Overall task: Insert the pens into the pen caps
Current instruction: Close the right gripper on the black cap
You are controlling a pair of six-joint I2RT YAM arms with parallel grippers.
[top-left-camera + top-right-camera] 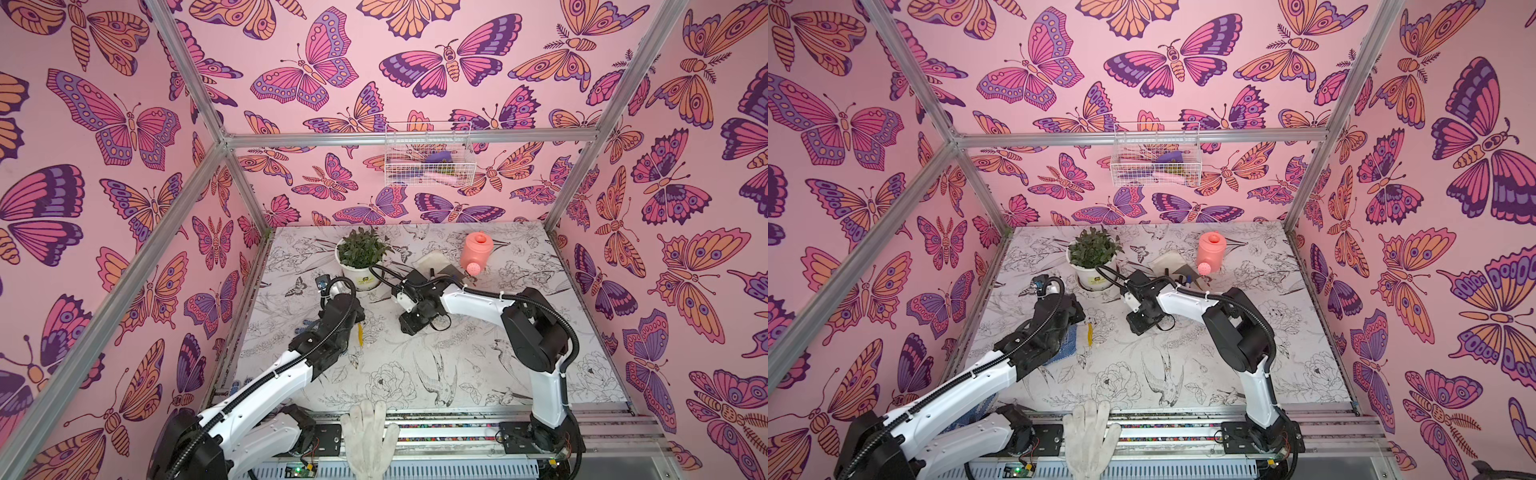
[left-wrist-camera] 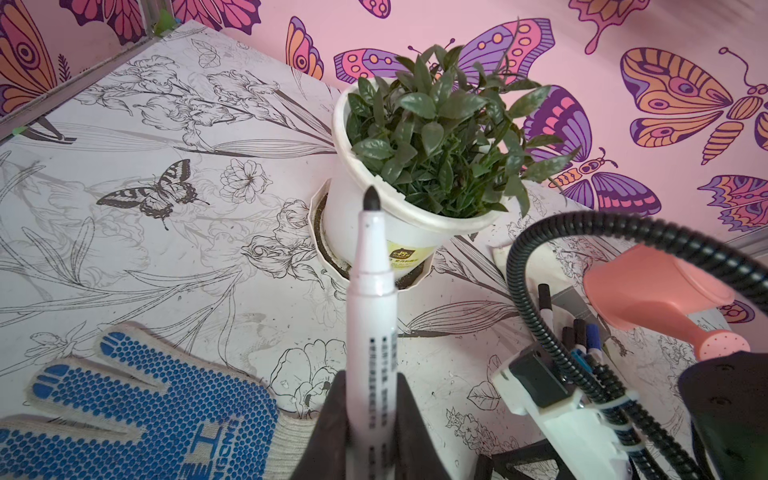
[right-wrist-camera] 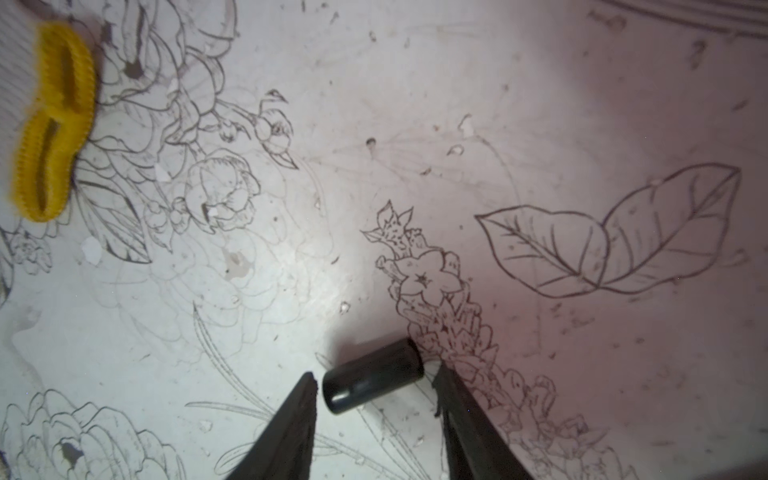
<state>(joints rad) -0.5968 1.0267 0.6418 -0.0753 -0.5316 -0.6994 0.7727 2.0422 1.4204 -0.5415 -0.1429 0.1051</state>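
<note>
Nearest, a white glove lies at the front edge of the table in both top views. A blue-dotted glove with a yellow cuff lies flat under the left arm. That makes two gloves.

The left tool is clamped on one pen, held clear of the table. The pen's bare dark tip points toward the pot.

The right tool points down at the table with its fingers apart. One black cap lies on its side between them, with a thin gap showing at each end.

Containers:
- **Pot:** there is one, white, holding a leafy green plant and standing in a saucer.
- **Wire basket:** there is one, hanging on the back wall. It holds purple and pink things too small to name.
- **Watering can:** there is one, pink, standing near the back of the table, well apart from the pot.

Just beside the can, behind the right arm's cable, four more pens show. Three have dark ends and one a blue end. The cable hides them in part, and I cannot tell what holds them. With the one in the left tool, that makes five pens in view and one loose cap.
</note>
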